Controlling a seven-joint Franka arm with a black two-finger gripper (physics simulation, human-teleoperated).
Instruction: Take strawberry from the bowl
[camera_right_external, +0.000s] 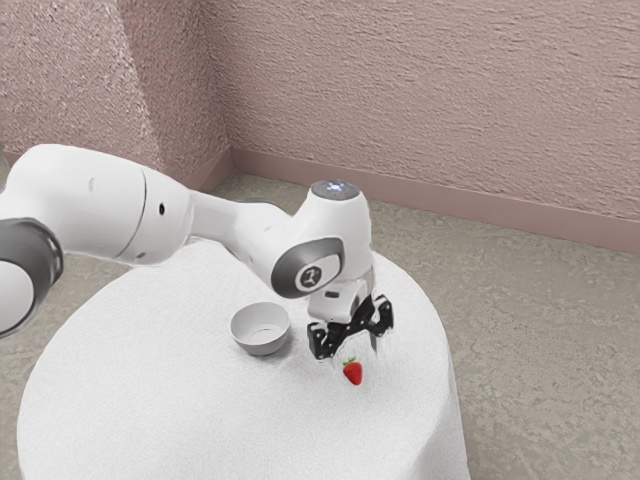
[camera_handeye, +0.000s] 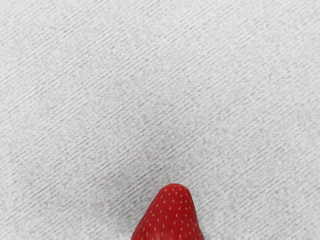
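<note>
The claw (camera_right_external: 355, 357) is low over the white-covered tabletop (camera_right_external: 150, 390), pointing down; I cannot tell whether it stands apart, together or clamped on the strawberry (camera_right_external: 353, 374). The red fruit is right at its lower end, outside the bowl, its tapered tip large in the wrist view. The grey bowl (camera_right_external: 261, 341) stands upright near the claw, toward the exterior view's left. Beyond are the floor (camera_right_external: 540, 310) and a rough pinkish wall (camera_right_external: 430, 90).
</note>
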